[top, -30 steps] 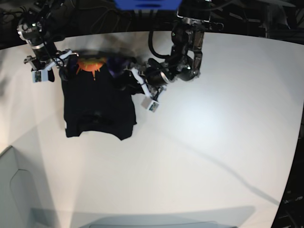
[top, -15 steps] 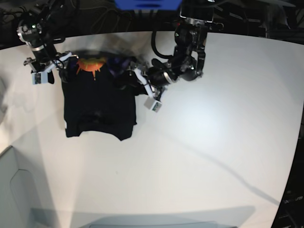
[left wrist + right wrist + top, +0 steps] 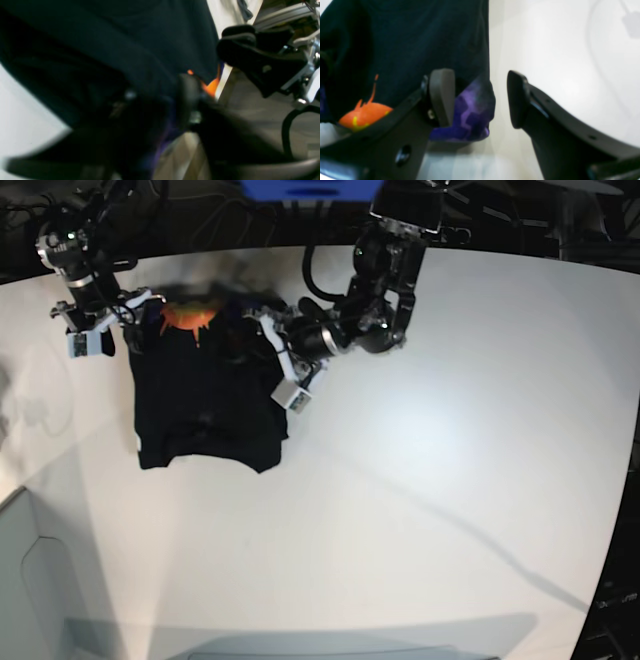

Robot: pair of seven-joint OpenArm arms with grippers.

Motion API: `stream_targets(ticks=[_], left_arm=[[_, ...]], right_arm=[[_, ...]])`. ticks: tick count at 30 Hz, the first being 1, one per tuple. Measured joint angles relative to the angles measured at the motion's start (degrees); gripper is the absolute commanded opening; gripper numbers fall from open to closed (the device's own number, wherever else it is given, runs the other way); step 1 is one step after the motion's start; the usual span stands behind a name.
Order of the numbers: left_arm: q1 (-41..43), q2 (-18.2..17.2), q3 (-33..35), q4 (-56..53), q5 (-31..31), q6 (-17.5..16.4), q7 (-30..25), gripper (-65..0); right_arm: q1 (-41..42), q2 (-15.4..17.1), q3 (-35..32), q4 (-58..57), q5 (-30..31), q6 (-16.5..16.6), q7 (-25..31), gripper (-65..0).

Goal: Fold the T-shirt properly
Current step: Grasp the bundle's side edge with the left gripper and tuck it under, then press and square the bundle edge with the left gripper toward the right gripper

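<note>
T-shirt (image 3: 205,405) lies partly folded on the white table (image 3: 450,460), near the far left corner, black side up. Orange print (image 3: 190,315) shows at its far edge; purple print (image 3: 467,112) shows at the far corner nearest the table's left edge.

Right gripper (image 3: 480,100) sits at that corner, jaws spread wide. One finger (image 3: 441,96) stands over the cloth, the other over bare table; nothing between them is pinched.

Left gripper (image 3: 262,340) is well above the shirt's far right part, clear of the cloth. Wrist view blurred and dark; cannot tell whether its jaws are parted or closed.
</note>
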Motion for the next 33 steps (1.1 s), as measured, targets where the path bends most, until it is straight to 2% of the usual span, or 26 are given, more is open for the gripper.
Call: stream_targets(ticks=[1, 2, 6, 8, 12, 15, 20, 26, 29, 33], left_arm=[[0.07, -0.09, -0.17, 0.0, 0.09, 0.02, -0.02, -62.0], [0.02, -0.11, -0.26, 0.09, 0.07, 0.0, -0.02, -65.0], [0.13, -0.63, -0.26, 0.61, 0.02, 0.02, -0.02, -62.9], [0.39, -1.79, 0.02, 2.34, 0.04, 0.0, 0.26, -65.0], [0.28, -4.59, 1.03, 8.22, -0.11, 0.04, 0.35, -64.8], [-0.07, -7.26, 3.98, 9.01, 0.0, 0.11, 1.25, -64.8], [-1.44, -9.11, 6.43, 9.22, 0.35, 0.04, 2.05, -64.8], [-1.62, -14.93, 10.54, 9.53, 0.22, 0.02, 2.14, -64.8], [-1.11, -17.33, 12.96, 13.97, 0.44, 0.04, 2.01, -64.8], [-1.46, -17.42, 14.88, 17.14, 0.02, -0.02, 1.64, -64.8]], right_arm=[[0.0, 0.02, 0.0, 0.0, 0.0, 0.0, 0.02, -31.3], [0.04, 0.02, 0.0, 0.0, 0.0, 0.0, 0.04, -31.3], [0.02, 0.0, -0.02, 0.0, 0.02, 0.0, 0.02, -31.3], [0.7, 0.02, -0.02, -0.07, -0.13, 0.0, -0.31, -31.3], [1.73, 0.15, -0.02, -0.07, 0.04, 0.0, 0.02, -31.3], [1.81, 0.15, -0.04, -0.07, -0.04, 0.0, -0.22, -31.3], [2.43, -0.02, -2.64, -0.09, 0.09, 0.0, -0.13, -31.4], [2.29, 0.17, -3.52, -0.09, -0.11, 0.0, -0.09, -31.4], [2.29, 0.15, -3.52, -0.09, -0.17, 0.0, -0.15, -31.4], [2.47, 0.15, -3.52, -0.11, -0.22, 0.0, -0.33, -31.4]])
